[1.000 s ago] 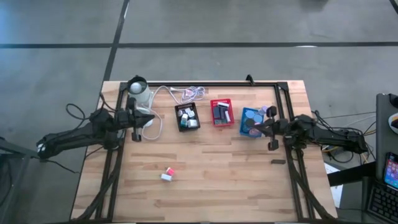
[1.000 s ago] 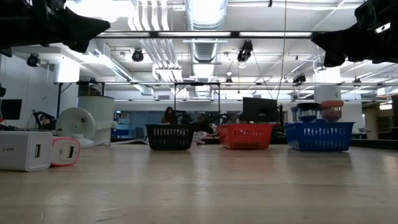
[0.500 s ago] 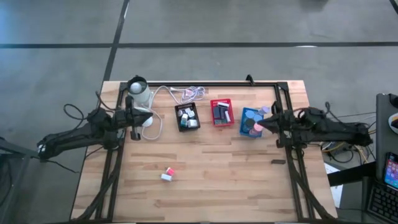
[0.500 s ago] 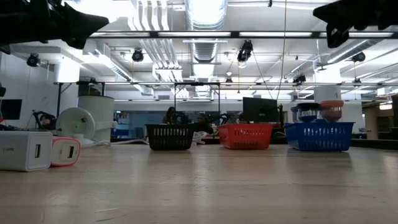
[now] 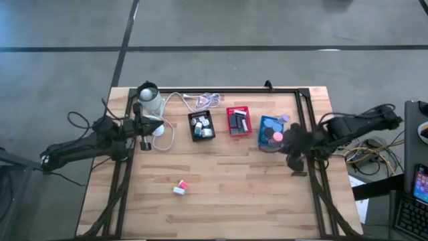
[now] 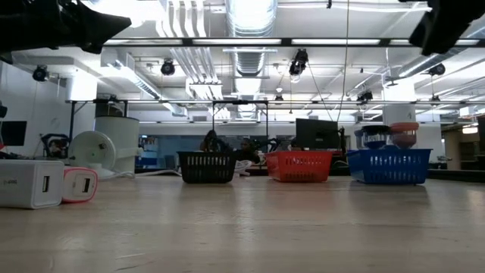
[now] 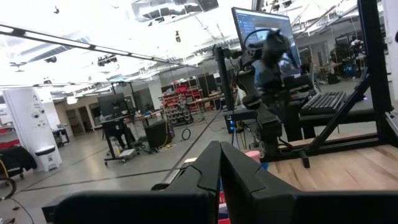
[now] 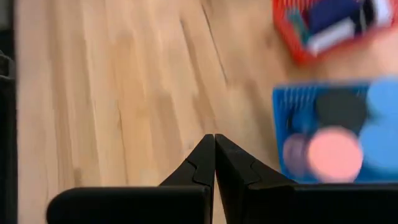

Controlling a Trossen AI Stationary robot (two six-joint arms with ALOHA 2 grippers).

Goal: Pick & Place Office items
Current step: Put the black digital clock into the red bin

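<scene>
Office items sit mostly sorted along the table's far side: small blocks in the black tray, dark rectangles in the red tray, and blue, pink and lavender rolls in the blue tray. A white block and a pink block lie touching each other out on the bare wood, nearer and to the left, well apart from the trays. From my console I see the left gripper held above the table's left side near a white coiled cable, its fingers pressed together on nothing. The right gripper hangs just beside the blue tray's near right corner, its fingers also together and empty, over bare wood.
</scene>
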